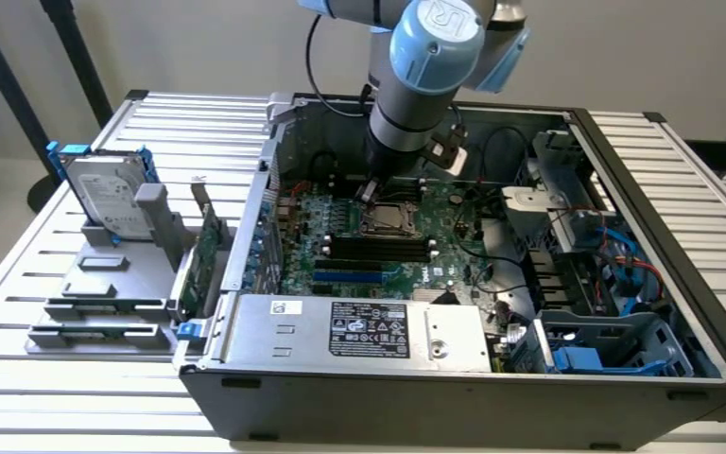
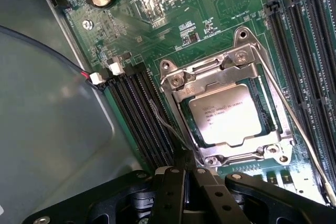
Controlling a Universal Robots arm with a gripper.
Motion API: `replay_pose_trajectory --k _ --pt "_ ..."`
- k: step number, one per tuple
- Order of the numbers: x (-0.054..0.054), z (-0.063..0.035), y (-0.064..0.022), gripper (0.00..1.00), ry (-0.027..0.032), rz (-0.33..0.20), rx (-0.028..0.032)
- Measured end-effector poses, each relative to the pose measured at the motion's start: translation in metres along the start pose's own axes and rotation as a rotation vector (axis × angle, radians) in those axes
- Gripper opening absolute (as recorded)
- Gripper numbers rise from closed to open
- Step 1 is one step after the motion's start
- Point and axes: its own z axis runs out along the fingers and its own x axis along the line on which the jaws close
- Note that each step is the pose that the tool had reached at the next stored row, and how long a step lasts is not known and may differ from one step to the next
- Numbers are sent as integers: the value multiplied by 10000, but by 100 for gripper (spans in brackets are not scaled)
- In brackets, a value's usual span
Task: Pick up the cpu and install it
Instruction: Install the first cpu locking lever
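my claw (image 2: 191, 174) is pressed together with nothing in it. it hangs right at the socket's (image 2: 231, 114) edge, and the cpu (image 2: 231, 115) sits in that socket just beside my fingertips.

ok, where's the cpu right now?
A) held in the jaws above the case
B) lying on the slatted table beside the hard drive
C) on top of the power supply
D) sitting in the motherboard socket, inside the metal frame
D: in the wrist view the cpu lies flat in the socket frame on the motherboard, its silver top facing up, with the gripper shut just beside the frame and holding nothing.
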Motion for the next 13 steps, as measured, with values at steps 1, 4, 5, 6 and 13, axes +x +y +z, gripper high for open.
replay_pose_trajectory --k 1,4,5,6,13 --pt "6 1 6 11 -7 4 -3" --pt "30 9 15 11 -28 23 -7" --pt "38 13 17 11 -33 31 -8" --pt "46 16 18 11 -44 39 -9" --pt "61 17 39 11 -112 99 67"
